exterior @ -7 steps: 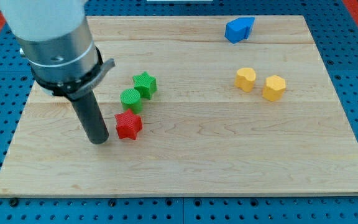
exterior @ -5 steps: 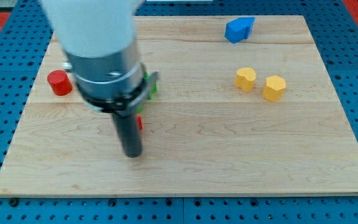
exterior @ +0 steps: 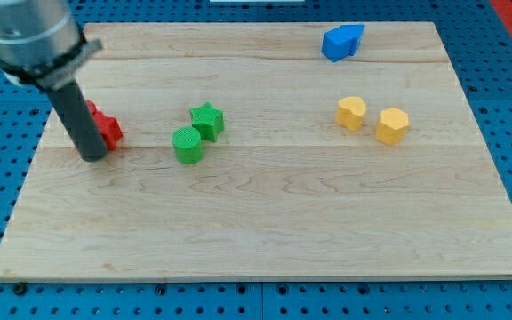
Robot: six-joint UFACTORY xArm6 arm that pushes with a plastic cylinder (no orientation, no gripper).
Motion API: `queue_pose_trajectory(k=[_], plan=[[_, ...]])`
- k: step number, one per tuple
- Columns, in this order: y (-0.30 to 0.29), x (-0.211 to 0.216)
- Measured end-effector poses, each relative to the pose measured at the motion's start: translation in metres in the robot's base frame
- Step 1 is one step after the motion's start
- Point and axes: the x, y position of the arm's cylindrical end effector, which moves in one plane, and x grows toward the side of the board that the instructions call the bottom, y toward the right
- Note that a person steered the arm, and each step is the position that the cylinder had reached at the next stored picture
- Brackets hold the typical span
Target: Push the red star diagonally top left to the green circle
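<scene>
My tip (exterior: 93,156) has no jaws to open or shut (it is just a rod) and it sits at the view's left, touching the 8 o'clock side of the red star (exterior: 107,130), which is partly hidden behind the rod. The star sits well apart from the green circle (exterior: 187,145), at its 9 o'clock, so I judge the push is not done. The green star (exterior: 207,120) touches the circle, and further right on the wooden board (exterior: 283,222) are two yellow blocks (exterior: 351,113) (exterior: 392,125) and two blue blocks (exterior: 341,42) (blue pegboard all around).

Wooden board (exterior: 265,231) — red (exterior: 107,130), green (exterior: 187,145), yellow (exterior: 392,125), blue blocks (exterior: 341,42)
</scene>
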Motion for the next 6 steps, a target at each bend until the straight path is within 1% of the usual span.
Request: queue_pose_trajectory(k=[1, 3, 4, 5, 6], plan=[[0.0, -0.004], [0.023, -0.004], [0.024, -0.004], [0.03, 0.002], [0.058, 0.031]])
